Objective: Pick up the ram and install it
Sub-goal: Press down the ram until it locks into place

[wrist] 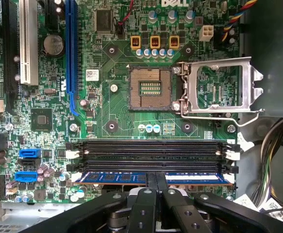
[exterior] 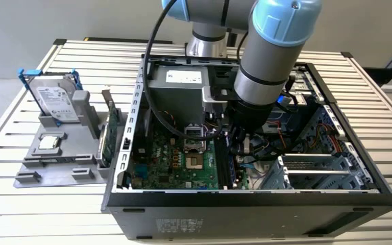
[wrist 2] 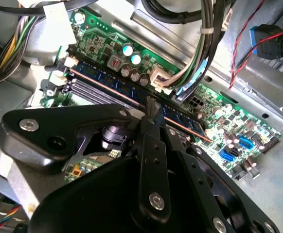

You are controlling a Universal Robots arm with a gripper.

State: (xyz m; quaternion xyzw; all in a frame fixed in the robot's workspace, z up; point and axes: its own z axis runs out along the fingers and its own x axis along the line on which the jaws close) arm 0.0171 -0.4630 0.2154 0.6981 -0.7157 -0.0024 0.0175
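The ram (wrist: 112, 177) is a long blue stick lying in the memory slot nearest my gripper, level along the green motherboard (wrist: 107, 107). In the second wrist view the ram (wrist 2: 107, 82) runs slantwise across the board with its gold edge showing. My gripper (wrist: 156, 182) stands over the middle of the stick, its two black fingers (wrist: 148, 187) drawn together, tips on the ram's top edge. The fingertip (wrist 2: 151, 104) meets that edge in the second wrist view. In the exterior view my arm (exterior: 264, 76) reaches down into the open computer case (exterior: 250, 196).
Black memory slots (wrist: 151, 148) lie beside the ram. Farther off is the open processor socket (wrist: 149, 87) with its raised metal plate (wrist: 219, 87). Cable bundles (wrist 2: 190, 58) hang near the gripper. Outside the case, a grey stand (exterior: 59, 163) holds a hard drive (exterior: 53, 99) and a green card (exterior: 113, 122).
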